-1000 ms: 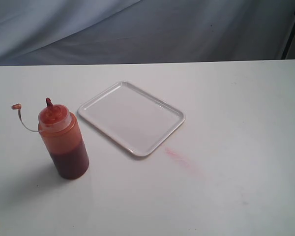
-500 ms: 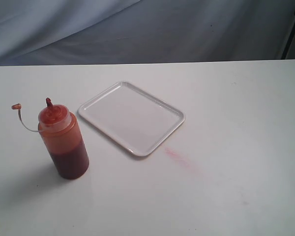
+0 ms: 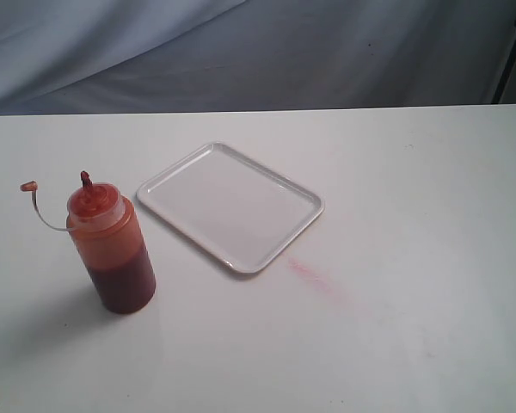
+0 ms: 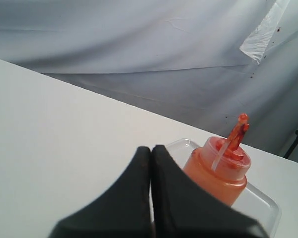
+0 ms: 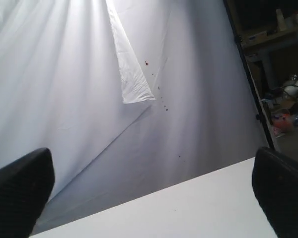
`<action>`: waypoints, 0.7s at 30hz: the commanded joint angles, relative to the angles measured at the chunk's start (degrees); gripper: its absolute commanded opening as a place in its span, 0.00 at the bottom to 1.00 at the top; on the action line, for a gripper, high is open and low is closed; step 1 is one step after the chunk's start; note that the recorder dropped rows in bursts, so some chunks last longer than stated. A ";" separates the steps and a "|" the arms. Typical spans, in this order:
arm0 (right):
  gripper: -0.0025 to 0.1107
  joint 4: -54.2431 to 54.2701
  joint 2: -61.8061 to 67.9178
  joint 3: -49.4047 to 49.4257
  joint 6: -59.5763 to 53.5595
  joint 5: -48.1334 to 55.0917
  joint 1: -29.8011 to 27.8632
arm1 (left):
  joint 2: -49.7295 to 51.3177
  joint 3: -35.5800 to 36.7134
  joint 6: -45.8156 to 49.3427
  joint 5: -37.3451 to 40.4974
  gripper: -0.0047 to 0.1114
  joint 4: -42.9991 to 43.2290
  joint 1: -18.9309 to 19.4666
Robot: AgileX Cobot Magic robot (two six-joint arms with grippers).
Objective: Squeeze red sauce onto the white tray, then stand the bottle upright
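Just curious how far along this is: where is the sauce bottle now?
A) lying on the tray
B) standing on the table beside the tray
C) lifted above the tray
B: the bottle stands upright on the table, apart from the tray.

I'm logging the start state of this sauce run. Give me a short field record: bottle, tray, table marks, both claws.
bottle: upright on the table, beside the tray, not touching it; cap off the nozzle, on its tether
red sauce: mostly inside the bottle
white tray: no sauce visible
table: faint pink smear by the tray's near corner
left claw: shut, holding nothing
right claw: open, holding nothing
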 commanded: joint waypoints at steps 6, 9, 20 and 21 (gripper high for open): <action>0.95 7.40 -0.35 0.22 2.04 7.71 -0.45 | -0.21 0.27 -0.31 -8.91 0.04 -5.75 -0.37; 0.95 7.77 -0.35 0.22 2.20 9.67 -0.45 | -0.21 0.27 -0.41 -11.20 0.04 -6.63 -0.37; 0.72 8.18 -0.35 0.16 -6.20 10.77 4.15 | -0.21 0.27 -2.92 -17.13 0.04 -6.47 -0.37; 0.64 8.18 -0.35 0.13 -6.50 10.91 4.89 | -0.21 0.27 -3.86 -18.35 0.04 -6.00 -0.37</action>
